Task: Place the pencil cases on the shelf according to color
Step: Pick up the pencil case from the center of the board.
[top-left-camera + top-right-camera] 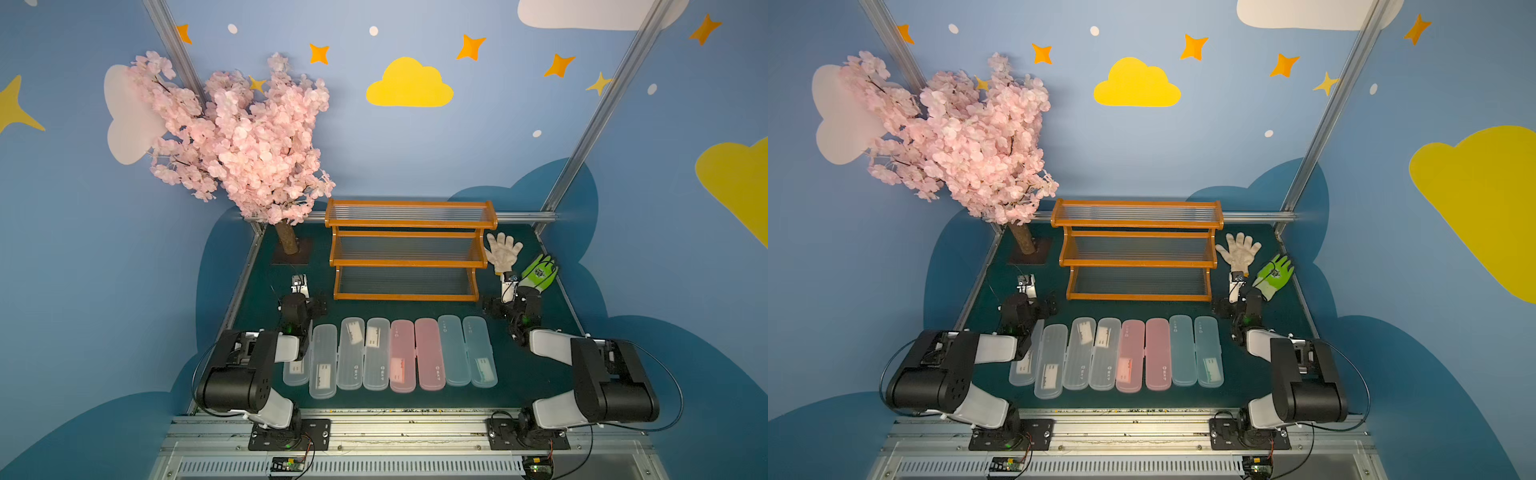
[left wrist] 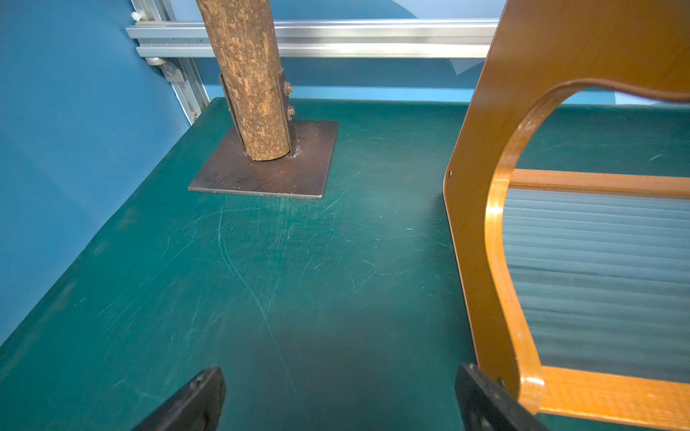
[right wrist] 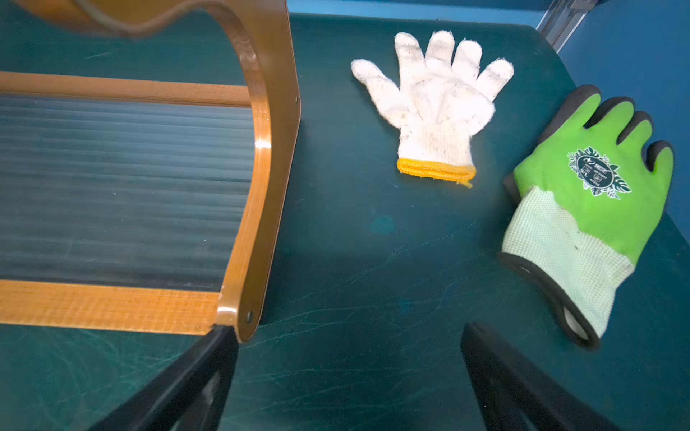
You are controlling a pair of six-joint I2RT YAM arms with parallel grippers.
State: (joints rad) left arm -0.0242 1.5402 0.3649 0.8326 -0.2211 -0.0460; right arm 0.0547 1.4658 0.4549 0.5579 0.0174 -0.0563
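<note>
Eight pencil cases (image 1: pixel 402 357) in row on near worktop (image 1: pixel 519 374), shelf (image 1: pixel 409 262) beyond; left jaws, right jaws flank shelf, both spread wide.

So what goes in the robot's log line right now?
pencil cases: all eight on table | shelf: bare | left gripper: open, holding nothing | right gripper: open, holding nothing

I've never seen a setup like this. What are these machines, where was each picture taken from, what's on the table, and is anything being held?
Two robot arms stand at a green table. Both top views look down from above; each wrist view comes from a camera on an arm. The left gripper and right gripper are open, holding nothing. On the table lie eight pencil cases, an empty shelf behind them, a pink blossom tree, a white glove and a green glove.
</note>
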